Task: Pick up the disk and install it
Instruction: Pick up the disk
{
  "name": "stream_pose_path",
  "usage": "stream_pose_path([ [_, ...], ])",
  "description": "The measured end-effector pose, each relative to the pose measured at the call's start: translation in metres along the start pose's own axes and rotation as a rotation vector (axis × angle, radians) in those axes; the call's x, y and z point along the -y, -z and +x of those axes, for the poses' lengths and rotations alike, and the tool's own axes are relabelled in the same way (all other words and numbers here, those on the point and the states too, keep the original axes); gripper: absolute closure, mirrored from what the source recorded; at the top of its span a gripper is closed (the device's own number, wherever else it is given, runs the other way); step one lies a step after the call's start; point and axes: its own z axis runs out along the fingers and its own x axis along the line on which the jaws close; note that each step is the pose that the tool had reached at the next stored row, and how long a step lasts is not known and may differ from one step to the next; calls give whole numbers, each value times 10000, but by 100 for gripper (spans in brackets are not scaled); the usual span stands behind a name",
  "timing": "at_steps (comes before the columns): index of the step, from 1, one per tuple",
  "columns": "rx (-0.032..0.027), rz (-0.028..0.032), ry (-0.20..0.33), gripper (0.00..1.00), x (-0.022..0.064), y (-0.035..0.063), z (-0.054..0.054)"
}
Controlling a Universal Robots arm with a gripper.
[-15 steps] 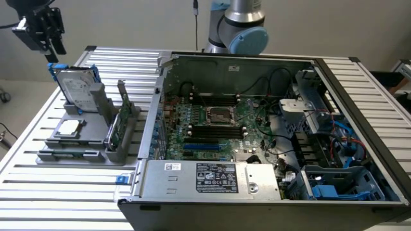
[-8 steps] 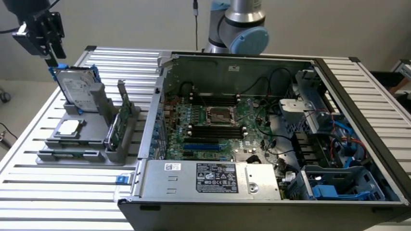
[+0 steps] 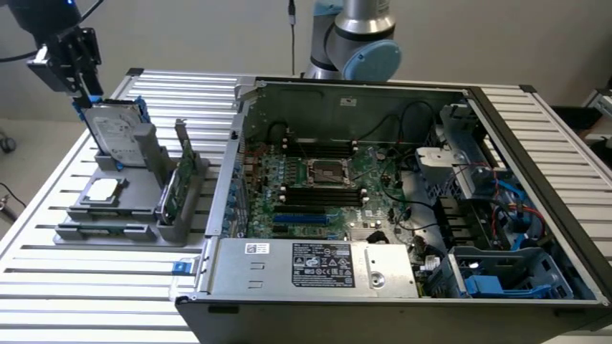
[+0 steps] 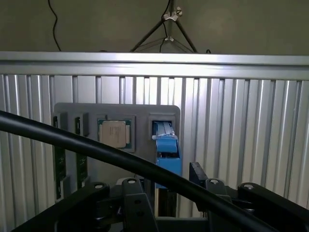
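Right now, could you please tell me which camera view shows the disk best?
The exterior view: the disk stands on edge in the grey holder, its white label facing the camera. The wrist view gives its blue carrier end edge-on.

On my screen I count one disk (image 3: 117, 132), one processor chip (image 3: 103, 190) and some green circuit cards (image 3: 182, 179) — all in a single grey holder (image 3: 100, 233). Beyond that I have one open computer case (image 3: 383, 93) on one slatted table (image 3: 86, 287) — and one arm (image 3: 354, 36) carrying one gripper (image 3: 84, 92). At the case's near edge I count one labelled power supply box (image 3: 316, 266).
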Motion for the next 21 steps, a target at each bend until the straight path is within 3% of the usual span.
stream_pose_path([
  [6, 0, -2, 2, 52, -1, -107, -4],
  [21, 8, -96, 8, 52, 2, -366, 16],
])
